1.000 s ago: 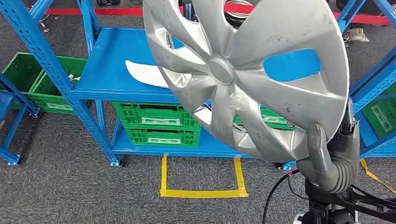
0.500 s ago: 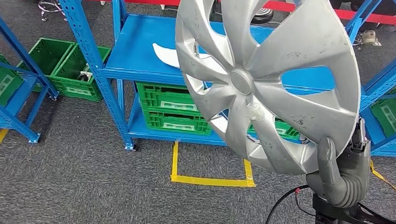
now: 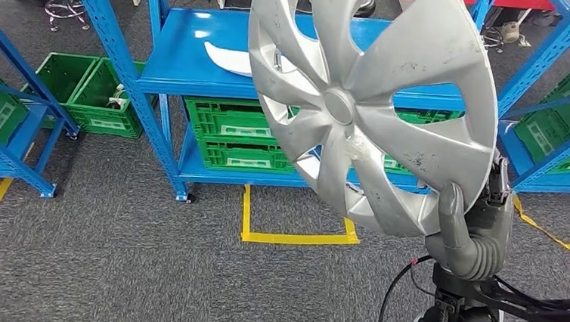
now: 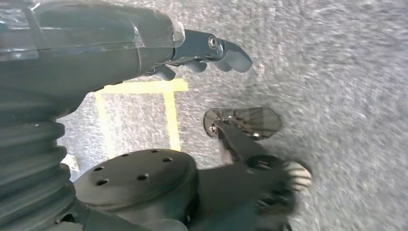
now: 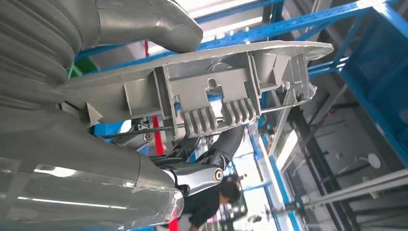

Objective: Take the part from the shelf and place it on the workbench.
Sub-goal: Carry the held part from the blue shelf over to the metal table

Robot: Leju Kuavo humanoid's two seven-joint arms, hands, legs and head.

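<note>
A large silver wheel cover (image 3: 369,106) with curved spokes stands tilted on edge in front of me in the head view. My right hand (image 3: 466,234) grips its lower rim, thumb on the front face. The right wrist view shows the cover's ribbed back side (image 5: 216,91), with my right hand's fingers (image 5: 192,163) curled behind it. In the left wrist view my left hand (image 4: 207,50) hangs above the grey carpet, fingers loosely apart and holding nothing.
A blue shelf rack (image 3: 190,63) stands ahead with a white curved part (image 3: 228,58) on its board and green crates (image 3: 238,139) below. More blue racks stand left (image 3: 10,149) and right (image 3: 554,66). Yellow tape (image 3: 295,237) marks the carpet. A person (image 5: 216,197) is in the background.
The whole picture has shifted, so the camera has moved: the rack and the tape square now sit higher in the view. The wheel cover stays in my right hand's grip.
</note>
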